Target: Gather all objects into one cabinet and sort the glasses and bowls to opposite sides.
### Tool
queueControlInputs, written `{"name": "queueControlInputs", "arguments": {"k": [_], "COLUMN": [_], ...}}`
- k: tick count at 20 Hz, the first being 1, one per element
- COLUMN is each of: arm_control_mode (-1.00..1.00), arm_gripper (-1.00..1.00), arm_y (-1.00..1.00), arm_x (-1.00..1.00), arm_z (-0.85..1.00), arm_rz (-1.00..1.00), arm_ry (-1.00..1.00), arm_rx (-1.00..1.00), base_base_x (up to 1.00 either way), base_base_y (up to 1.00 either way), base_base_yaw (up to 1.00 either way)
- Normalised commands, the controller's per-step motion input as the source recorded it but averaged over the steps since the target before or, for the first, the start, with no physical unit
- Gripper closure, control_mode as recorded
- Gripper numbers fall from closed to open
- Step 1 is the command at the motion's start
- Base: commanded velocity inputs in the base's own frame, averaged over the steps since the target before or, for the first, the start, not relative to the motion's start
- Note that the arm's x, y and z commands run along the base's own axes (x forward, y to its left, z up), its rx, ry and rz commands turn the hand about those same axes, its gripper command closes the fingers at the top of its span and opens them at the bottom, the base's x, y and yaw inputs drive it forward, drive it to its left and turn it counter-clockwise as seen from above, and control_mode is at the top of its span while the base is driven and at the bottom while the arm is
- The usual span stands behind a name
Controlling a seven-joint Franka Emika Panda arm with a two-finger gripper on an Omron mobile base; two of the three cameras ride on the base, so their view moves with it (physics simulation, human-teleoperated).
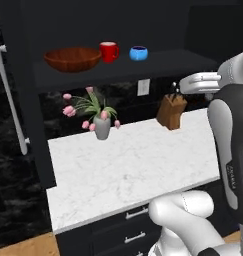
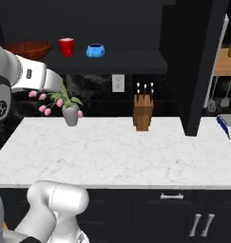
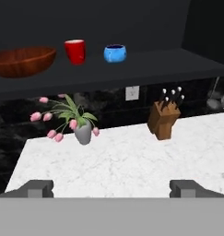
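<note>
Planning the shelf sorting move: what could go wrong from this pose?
1. The red cup stands between the wooden bowl and the blue bowl, all close together, so reaching for one could knock a neighbour.
2. The tulip vase stands on the counter under the shelf; a low approach may clip the flowers.
3. The open tool is back from the shelf, so the reach may be long.

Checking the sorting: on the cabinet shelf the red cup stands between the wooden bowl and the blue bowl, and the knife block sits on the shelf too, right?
Not quite. The knife block stands on the white counter, as the hand view shows.
</note>
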Motion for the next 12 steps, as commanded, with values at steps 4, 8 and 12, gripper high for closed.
{"name": "queueControlInputs", "arguments": {"k": [4,8,12], "arm_control_mode": [1.00,1.00,1.00], "arm_gripper": [-1.00,-1.00,-1.00], "arm_y": [0.00,0.00,0.00], "arm_x": [0.00,0.00,0.00], "arm_z": [0.00,0.00,0.00], "arm_rz": [0.00,0.00,0.00], "arm_ry": [0.00,0.00,0.00], "arm_rx": [0.00,0.00,0.00], "base_base_x": [0.00,0.00,-0.05], "base_base_y": [-0.01,0.00,0.02], "base_base_yaw": [-0.66,-0.68,-0.72]}}
